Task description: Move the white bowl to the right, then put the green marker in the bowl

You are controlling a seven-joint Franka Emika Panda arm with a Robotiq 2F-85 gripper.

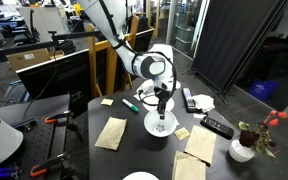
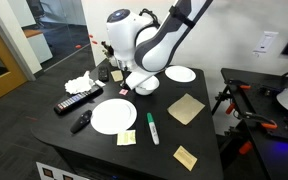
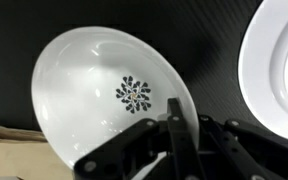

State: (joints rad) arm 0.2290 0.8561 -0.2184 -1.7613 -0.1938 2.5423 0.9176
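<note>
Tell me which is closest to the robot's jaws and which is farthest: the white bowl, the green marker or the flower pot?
In an exterior view, counting from the gripper:
1. The white bowl, right under the jaws.
2. The green marker, lying on the table off to one side of the bowl.
3. The flower pot, far away at the table's corner.

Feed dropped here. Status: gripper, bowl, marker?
Gripper at white bowl rim, grip unclear. Green marker lying outside bowl. Plain plate close beside bowl.
</note>
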